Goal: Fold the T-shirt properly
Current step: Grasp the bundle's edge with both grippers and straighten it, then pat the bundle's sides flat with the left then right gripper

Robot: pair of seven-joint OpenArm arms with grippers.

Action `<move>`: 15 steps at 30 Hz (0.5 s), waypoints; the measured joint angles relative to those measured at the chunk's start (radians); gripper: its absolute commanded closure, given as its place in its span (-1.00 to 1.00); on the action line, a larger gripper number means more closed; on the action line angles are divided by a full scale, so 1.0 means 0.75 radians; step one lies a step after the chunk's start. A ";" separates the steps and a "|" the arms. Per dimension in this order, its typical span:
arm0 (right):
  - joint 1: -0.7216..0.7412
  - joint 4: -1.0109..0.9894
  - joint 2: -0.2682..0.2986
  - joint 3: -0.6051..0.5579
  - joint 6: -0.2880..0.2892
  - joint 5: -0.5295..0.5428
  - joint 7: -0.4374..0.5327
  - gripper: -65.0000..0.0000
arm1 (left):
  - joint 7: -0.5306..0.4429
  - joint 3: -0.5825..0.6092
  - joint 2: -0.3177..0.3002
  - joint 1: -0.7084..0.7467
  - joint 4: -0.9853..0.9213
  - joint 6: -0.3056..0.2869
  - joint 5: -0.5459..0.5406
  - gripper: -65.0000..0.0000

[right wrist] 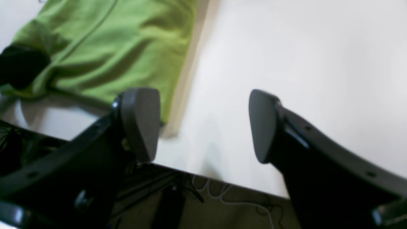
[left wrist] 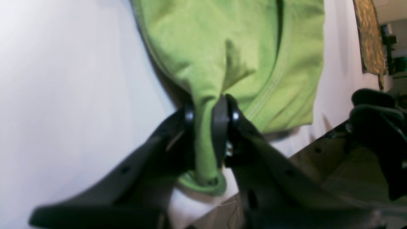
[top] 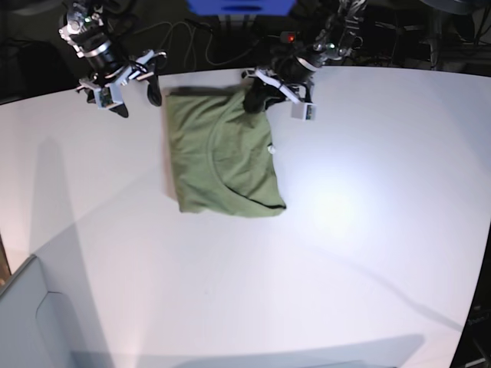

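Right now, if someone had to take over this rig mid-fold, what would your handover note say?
Left gripper: shut on a bunched corner of the T-shirt, at the shirt's far edge near the robot base.
Right gripper: open, holding nothing, above bare table just off the shirt's other far corner.
T-shirt: lies on the white table, already folded into a rough rectangle, sleeves tucked in.
Done: the side folds, it seems.
Left: probably let go of the pinched far edge about where it is, then close the right gripper.
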 measured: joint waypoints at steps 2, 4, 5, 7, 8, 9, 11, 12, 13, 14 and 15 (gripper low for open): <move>-0.011 0.001 0.000 0.000 0.000 0.000 0.013 -0.21 | 0.005 0.002 -0.010 -0.007 -0.001 -0.003 -0.003 1.00; -0.018 0.001 0.001 0.000 0.001 -0.001 0.010 -0.21 | 0.010 0.006 -0.028 -0.022 -0.001 -0.007 0.005 1.00; -0.018 0.001 0.000 0.000 0.000 -0.001 0.012 -0.21 | 0.022 0.014 -0.058 -0.040 -0.001 -0.015 0.002 1.00; -0.017 0.001 0.001 0.000 0.000 -0.001 0.013 -0.21 | 0.018 0.033 -0.140 -0.074 -0.002 -0.017 -0.004 1.00; -0.017 0.001 0.001 0.001 0.000 -0.001 0.013 -0.21 | 0.012 0.045 -0.185 -0.093 -0.002 -0.016 -0.002 1.00; -0.017 0.001 0.003 0.000 0.001 0.000 0.014 -0.21 | 0.005 0.058 -0.236 -0.110 -0.002 -0.012 -0.004 1.00; -0.018 0.003 0.001 0.000 0.000 -0.001 0.013 -0.21 | -0.004 0.081 -0.302 -0.135 -0.002 -0.007 -0.003 1.00; -0.017 0.002 -0.001 0.000 0.001 -0.001 0.013 -0.21 | -0.007 0.102 -0.333 -0.150 -0.003 -0.008 0.001 1.00; -0.013 0.003 -0.001 0.000 0.001 0.000 0.013 -0.21 | -0.005 0.132 -0.367 -0.171 -0.004 -0.008 0.002 1.00; -0.010 0.003 -0.001 0.000 0.000 0.000 0.013 -0.21 | 0.001 0.160 -0.397 -0.198 -0.005 -0.009 0.002 1.00; -0.009 0.003 0.000 0.000 0.000 0.000 0.014 -0.21 | 0.001 0.189 -0.429 -0.226 -0.007 -0.009 0.007 1.00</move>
